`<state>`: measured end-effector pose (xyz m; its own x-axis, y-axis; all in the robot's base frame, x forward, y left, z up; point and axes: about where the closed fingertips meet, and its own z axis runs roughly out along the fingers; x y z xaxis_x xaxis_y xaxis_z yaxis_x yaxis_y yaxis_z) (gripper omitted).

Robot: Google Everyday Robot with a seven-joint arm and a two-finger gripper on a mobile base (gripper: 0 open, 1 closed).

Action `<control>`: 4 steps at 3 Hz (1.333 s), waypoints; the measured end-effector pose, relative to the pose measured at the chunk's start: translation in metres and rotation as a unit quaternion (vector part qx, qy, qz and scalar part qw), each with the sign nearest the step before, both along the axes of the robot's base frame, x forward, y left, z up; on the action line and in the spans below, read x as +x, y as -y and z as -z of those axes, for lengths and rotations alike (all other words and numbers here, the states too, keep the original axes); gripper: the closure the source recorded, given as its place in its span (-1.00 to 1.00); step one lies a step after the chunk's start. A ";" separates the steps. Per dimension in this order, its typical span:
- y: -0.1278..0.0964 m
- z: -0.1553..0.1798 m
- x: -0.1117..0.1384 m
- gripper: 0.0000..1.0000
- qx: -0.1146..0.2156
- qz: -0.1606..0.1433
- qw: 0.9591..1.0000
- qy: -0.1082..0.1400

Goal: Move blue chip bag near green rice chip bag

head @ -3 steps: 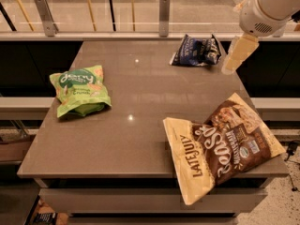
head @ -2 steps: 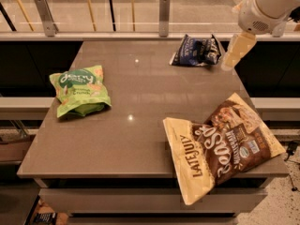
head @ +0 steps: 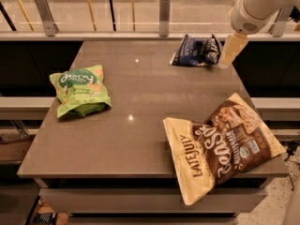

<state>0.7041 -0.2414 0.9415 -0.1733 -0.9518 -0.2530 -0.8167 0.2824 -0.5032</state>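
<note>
Three bags lie on the table (head: pixel 140 107): the blue chip bag (head: pixel 194 51) far right, the green rice chip bag (head: pixel 79 89) well apart at left, a brown bag (head: pixel 220 146) near right. The gripper (head: pixel 228 55) hangs just right of the blue chip bag; whether it is spread or pressed together, I cannot tell.

Blue chip bag (head: pixel 193 51): small, dark navy, with white lettering and black patches. It lies flat on the surface (head: pixel 140 125) in the far right corner, close to the far edge, with its crinkled end pointing toward the right edge. Gripper (head: pixel 232 50): located just beside the bag's right end, at the right edge of the surface; whether it touches the bag cannot be determined.

Green rice chip bag (head: pixel 80 93): light green, puffy, with a darker green logo, white lettering and pictured pale crisps. It lies face up on the left side of the surface, near the left edge, logo end toward the far side, slightly rotated.

The two bags are well apart, on opposite sides of the surface.
</note>
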 end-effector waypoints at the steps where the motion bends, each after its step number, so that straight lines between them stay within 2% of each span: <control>1: -0.003 0.003 0.013 -1.00 -0.027 0.007 1.000 0.010; 2: -0.012 0.008 0.028 -1.00 -0.051 0.008 0.999 0.016; 4: -0.031 0.021 0.055 -1.00 -0.071 0.000 0.998 0.005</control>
<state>0.7586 -0.2106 0.9202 -0.1712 -0.9781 -0.1181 -0.8121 0.2080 -0.5452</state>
